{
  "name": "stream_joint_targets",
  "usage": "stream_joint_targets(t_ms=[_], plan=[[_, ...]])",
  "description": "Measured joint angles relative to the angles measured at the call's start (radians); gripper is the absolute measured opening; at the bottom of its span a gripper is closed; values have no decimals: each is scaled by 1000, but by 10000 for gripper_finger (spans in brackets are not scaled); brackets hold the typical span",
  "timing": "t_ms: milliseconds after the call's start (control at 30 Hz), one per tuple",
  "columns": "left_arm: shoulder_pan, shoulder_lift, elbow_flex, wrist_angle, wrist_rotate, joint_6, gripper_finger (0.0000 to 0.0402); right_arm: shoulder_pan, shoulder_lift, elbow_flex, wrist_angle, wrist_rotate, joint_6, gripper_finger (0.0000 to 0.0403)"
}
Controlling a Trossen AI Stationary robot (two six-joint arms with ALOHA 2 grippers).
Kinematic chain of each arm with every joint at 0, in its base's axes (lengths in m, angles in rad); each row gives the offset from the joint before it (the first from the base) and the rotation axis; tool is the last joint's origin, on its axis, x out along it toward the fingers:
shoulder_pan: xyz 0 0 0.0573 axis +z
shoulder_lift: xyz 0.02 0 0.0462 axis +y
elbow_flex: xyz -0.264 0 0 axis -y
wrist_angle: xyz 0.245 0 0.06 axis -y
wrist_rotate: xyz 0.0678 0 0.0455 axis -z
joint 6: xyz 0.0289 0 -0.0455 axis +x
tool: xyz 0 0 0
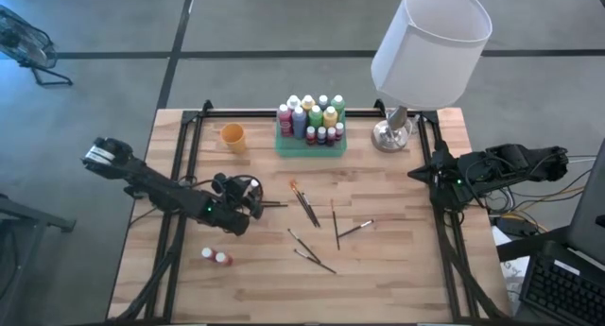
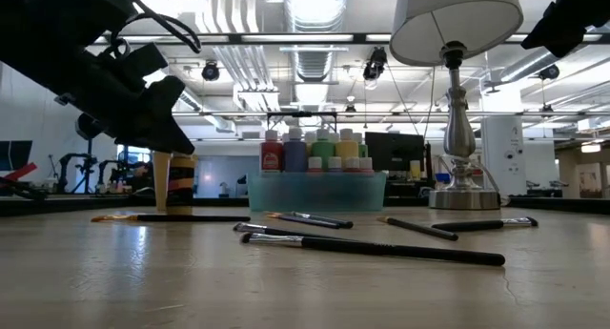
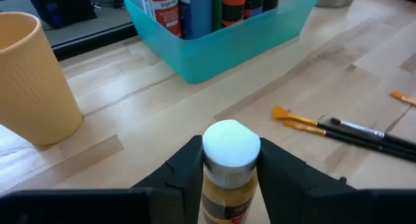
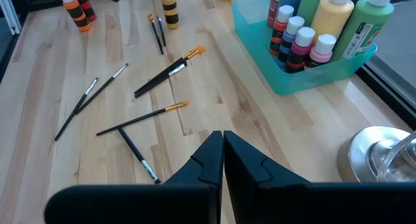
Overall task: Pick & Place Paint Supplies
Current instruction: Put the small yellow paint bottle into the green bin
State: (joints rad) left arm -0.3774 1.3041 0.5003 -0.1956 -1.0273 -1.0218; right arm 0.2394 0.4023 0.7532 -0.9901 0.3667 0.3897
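Now my left end effector (image 3: 229,178) sits around a small yellow paint bottle (image 3: 227,175) at the left centre of the high view.

Its two fingers (image 3: 185,172) press the bottle's sides just under the white cap, partly spread by the bottle's width. My right end effector (image 4: 223,160) waits at the right edge of the table (image 1: 397,269), fingers pressed together and empty. More bottles stand in the green tray (image 1: 310,145) at upper centre, two stand at lower left (image 1: 216,257), and the paintbrushes (image 1: 304,205) are scattered mid-table. An orange cup (image 1: 233,137) stands left of the tray.
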Motion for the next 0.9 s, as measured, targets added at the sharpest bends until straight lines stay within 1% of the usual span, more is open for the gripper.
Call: stream_joint_targets(t_ms=[100, 233, 467, 567, 633, 800, 900], plan=[[15, 0, 13, 2, -13, 25, 126, 0, 0, 0, 0, 0, 0, 8], [50, 0, 60, 4, -18, 104, 122, 0, 0, 0, 0, 0, 0, 8], [142, 0, 182, 18, -20, 256, 126, 0, 0, 0, 0, 0, 0, 8], [191, 0, 227, 56, -18, 341, 125, 0, 0, 0, 0, 0, 0, 8], [232, 0, 247, 114, 18, 417, 125, 0, 0, 0, 0, 0, 0, 8], [358, 18, 269, 331, 203, 593, 125, 0, 0, 0, 0, 0, 0, 8], [428, 44, 285, 398, 262, 653, 125, 0, 0, 0, 0, 0, 0, 8]])
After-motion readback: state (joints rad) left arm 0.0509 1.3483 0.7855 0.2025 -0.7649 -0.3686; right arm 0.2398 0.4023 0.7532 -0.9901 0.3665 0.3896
